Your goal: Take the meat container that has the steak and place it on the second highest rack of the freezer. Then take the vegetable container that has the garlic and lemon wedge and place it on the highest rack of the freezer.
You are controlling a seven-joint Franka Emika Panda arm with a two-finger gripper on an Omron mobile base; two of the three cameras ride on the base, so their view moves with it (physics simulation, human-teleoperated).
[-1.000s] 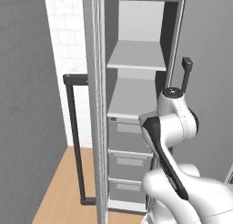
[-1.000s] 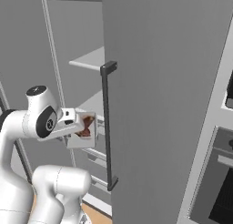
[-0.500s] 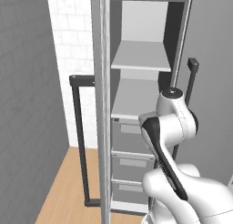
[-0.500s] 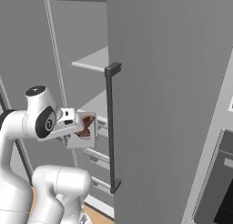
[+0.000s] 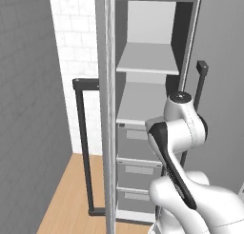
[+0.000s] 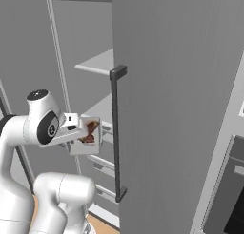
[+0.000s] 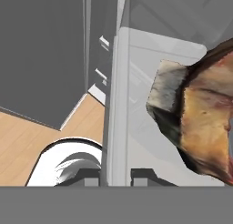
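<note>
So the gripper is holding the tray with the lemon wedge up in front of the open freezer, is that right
Not quite. The tray in the gripper is the meat container with the steak, not the one with the lemon wedge; the hand view shows the brown meat close up. The rest holds: the gripper holds it up in front of the open freezer.

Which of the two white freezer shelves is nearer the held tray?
The lower white shelf board, just above the grey drawer fronts; the clear-grey meat tray hangs near its level, while the upper shelf board sits well above.
</note>
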